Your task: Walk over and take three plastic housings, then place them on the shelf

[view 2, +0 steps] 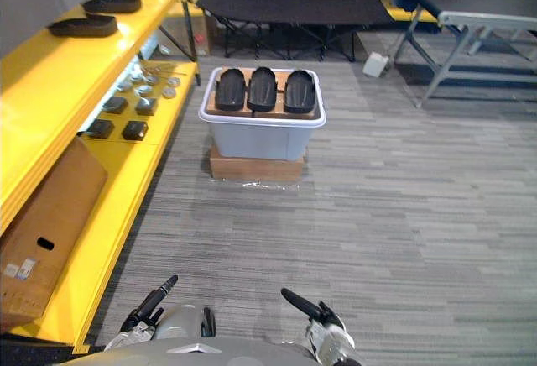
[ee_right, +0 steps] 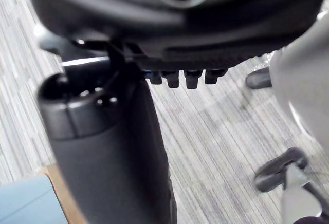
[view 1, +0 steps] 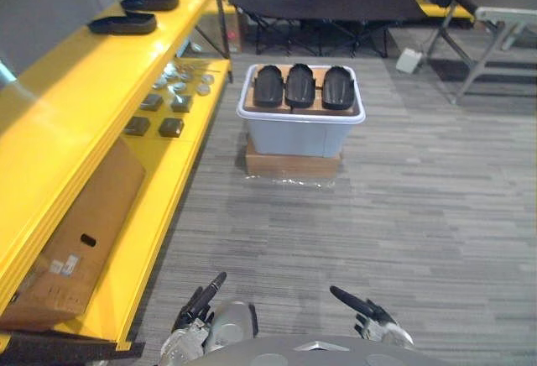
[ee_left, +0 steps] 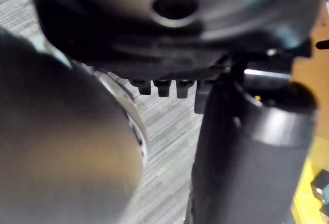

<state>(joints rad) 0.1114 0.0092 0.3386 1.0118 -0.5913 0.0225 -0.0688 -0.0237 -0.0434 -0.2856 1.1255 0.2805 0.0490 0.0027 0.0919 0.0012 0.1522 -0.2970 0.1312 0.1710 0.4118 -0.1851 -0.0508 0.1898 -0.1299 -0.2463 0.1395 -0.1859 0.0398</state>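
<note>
Sitting side by side on a cardboard sheet (view 1: pixel 321 70), the three plastic housings (view 1: pixel 300 85) lie across the top of a pale tub (view 1: pixel 298 135). The tub stands on a flat cardboard box (view 1: pixel 292 164) on the grey carpet (view 1: pixel 403 215), well apart from both hands.

The eye views take in the room. The left hand (view 1: pixel 201 299) and the right hand (view 1: pixel 365 307) hang low at the near edge with their fingers straight and pointing forward, holding nothing, and a long stretch of carpet lies between them and the tub. The wrist views bring each hand up close. The left one shows a row of fingertips (ee_left: pixel 162 87) beside the thick dark thumb, with carpet past them and a strip of yellow at the side. The right one shows its own fingertips (ee_right: pixel 185 77) over carpet, with a pale blue-grey corner edged in tan that is too partial to identify.

Along the robot's left runs the yellow shelf (view 1: pixel 75 106), its near end down by the left hand. Three more black housings (view 1: pixel 123 23) rest in a line on its top board. The level below carries small dark blocks (view 1: pixel 172 127) and silvery round parts (view 1: pixel 180 76). A large carton (view 1: pixel 80 232) leans on the lowest level.

Behind the tub stands a black folding cot (view 1: pixel 327 5). To the right are a grey-topped worktop on metal legs (view 1: pixel 495 1) and a small white box (view 1: pixel 409 60) on the floor.
</note>
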